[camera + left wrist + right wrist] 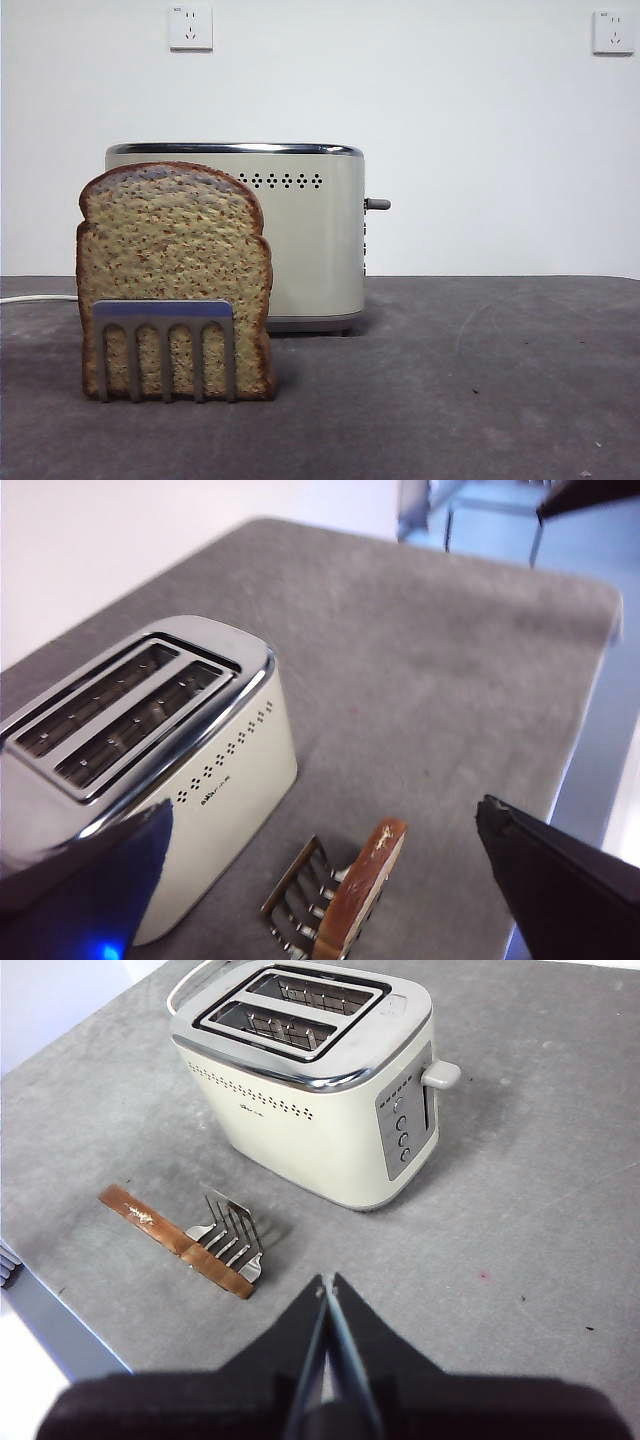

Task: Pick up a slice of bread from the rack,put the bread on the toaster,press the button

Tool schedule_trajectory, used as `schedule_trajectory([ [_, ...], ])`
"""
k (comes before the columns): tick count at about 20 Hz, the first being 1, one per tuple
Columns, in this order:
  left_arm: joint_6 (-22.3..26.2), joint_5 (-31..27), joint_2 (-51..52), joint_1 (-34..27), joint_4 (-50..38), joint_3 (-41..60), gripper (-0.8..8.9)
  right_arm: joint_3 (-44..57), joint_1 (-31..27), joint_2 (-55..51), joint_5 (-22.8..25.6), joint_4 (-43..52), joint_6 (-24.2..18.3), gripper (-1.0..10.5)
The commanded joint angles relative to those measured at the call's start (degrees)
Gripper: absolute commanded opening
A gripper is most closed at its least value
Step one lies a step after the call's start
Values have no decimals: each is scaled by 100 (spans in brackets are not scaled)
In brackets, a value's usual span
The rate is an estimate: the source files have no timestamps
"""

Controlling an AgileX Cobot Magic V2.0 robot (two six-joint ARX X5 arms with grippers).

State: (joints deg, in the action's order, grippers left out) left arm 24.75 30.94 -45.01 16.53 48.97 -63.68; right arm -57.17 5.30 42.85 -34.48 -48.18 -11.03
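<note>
White wall is filling the background of the front view, with a socket [190,27] high at the left and another socket [613,32] at the far right, above a grey tabletop [480,380]. At the left edge a white cord [35,298] is lying on the tabletop and running behind the bread [175,260]. That slice is standing upright on its edge in the rack [165,345], whose comb-like front plate is covering its lower part; the domed crust is rising well above the steel. Just behind and to the right the toaster [310,240] is standing, partly hidden by the slice, with its lever [377,204] sticking out from its right side. Seen from the wrist views, both toaster slots are lying empty and the rack is sitting near the toaster's long side, apart from it.

Neither arm is showing in the front view. The left end effector [320,880] is hanging above the rack and toaster with its jaws spread wide. The right end effector [328,1290] is hovering over the tabletop, well apart from the rack, with its jaws pressed together on nothing.
</note>
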Motion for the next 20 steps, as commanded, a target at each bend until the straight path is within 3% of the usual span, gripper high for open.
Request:
schedule_trajectory([
  [1, 555, -507, -579, 588, 197, -208, 597, 4, 15, -9, -11, 11, -46, -12],
  [8, 1290, -2037, -2155, 2129, 382, -238, 597, 4, 15, 2, -13, 7, -48, -12],
  [16, 1602, -2354, -3545, 2286, 332, -238, 588, 4, 15, 28, -15, 0, -46, -12],
  [20, 1602, -2354, -3753, 2286, 254, -238, 260, 4, 15, 28, -15, 0, -46, -12],
])
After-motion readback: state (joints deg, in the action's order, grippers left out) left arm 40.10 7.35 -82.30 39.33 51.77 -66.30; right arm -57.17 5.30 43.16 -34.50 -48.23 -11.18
